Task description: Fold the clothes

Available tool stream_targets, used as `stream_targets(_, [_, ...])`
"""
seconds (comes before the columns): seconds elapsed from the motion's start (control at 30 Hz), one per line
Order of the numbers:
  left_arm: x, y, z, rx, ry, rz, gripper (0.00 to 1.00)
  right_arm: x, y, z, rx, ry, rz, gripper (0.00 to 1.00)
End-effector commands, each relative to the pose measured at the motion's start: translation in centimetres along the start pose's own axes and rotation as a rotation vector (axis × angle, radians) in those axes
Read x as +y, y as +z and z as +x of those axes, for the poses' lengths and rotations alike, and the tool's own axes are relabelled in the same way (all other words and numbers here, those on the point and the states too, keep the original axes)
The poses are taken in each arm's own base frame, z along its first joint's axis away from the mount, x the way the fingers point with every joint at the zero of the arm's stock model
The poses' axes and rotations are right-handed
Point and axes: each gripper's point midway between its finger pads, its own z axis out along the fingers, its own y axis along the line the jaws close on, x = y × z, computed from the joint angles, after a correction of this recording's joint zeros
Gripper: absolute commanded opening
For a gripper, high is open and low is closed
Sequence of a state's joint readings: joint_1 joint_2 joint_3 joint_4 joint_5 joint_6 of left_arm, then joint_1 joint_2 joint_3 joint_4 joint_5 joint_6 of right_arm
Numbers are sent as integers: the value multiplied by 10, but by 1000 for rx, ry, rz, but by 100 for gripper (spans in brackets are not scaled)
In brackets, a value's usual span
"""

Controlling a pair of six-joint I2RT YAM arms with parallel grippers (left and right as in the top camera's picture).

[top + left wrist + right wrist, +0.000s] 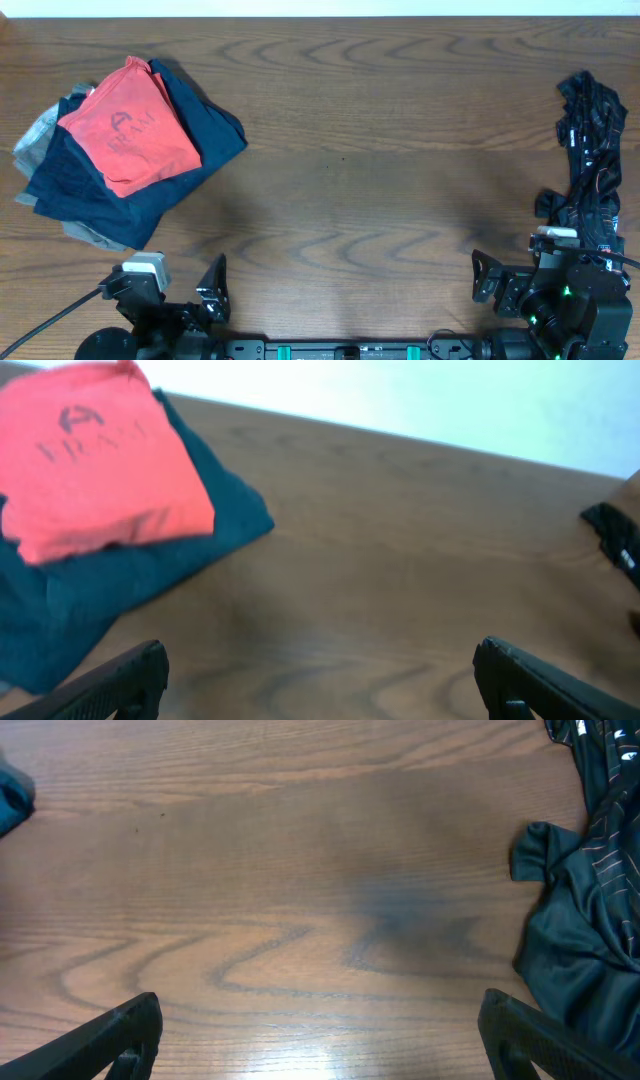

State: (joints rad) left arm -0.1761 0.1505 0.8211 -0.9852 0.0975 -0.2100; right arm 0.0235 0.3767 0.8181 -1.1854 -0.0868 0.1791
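The left fingers (120,680) and right fingers (115,1035) are wide open and hold nothing. The black cloth (592,140) lies in a messy heap at the right edge of the counter (400,150). A bad grab could push it off or bunch it more.

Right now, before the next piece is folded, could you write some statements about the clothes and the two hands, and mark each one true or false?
1. The red shirt lies on top of the navy garment. True.
2. The black garment is neatly folded. False: it lies crumpled at the table's right side.
3. The left hand is open and holds nothing. True.
4. The right hand grips the black garment. False: it is open and empty.
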Motion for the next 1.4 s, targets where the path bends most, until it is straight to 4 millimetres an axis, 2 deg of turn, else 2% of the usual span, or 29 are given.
stream_targets(0.0, [3, 1, 9, 31, -5, -14, 98, -1, 1, 2, 3, 7, 4, 99])
stream_targets(0.17, [8, -1, 26, 100, -8, -34, 98, -1, 1, 2, 2, 6, 4, 99])
stream_targets(0.37, [13, -3, 43, 170, -11, -54, 98, 1, -2, -3, -127, -19, -23, 99])
stream_targets(0.57, [13, -3, 43, 172, -11, -54, 98, 10, 24, -11, -369, -151, -104, 99])
stream_targets(0.67, [13, -3, 43, 172, -11, -54, 98, 22, 45, -28, -493, -250, -157, 99])
stream_targets(0.8, [13, -3, 43, 172, -11, -54, 98, 30, 59, -50, -695, -390, -165, 99])
stream_targets(0.87, [13, -3, 43, 172, -11, -54, 98, 30, 70, -50, -761, -408, -162, 99])
stream_targets(0.93, [13, -3, 43, 172, -11, -54, 98, 27, 86, -40, -757, -407, -163, 99])
stream_targets(0.97, [13, -3, 43, 172, -11, -54, 98, 23, 96, -29, -687, -398, -158, 99])
stream_targets(1.37, [13, -3, 43, 172, -11, -54, 98, 19, 99, -28, -675, -382, -142, 99])
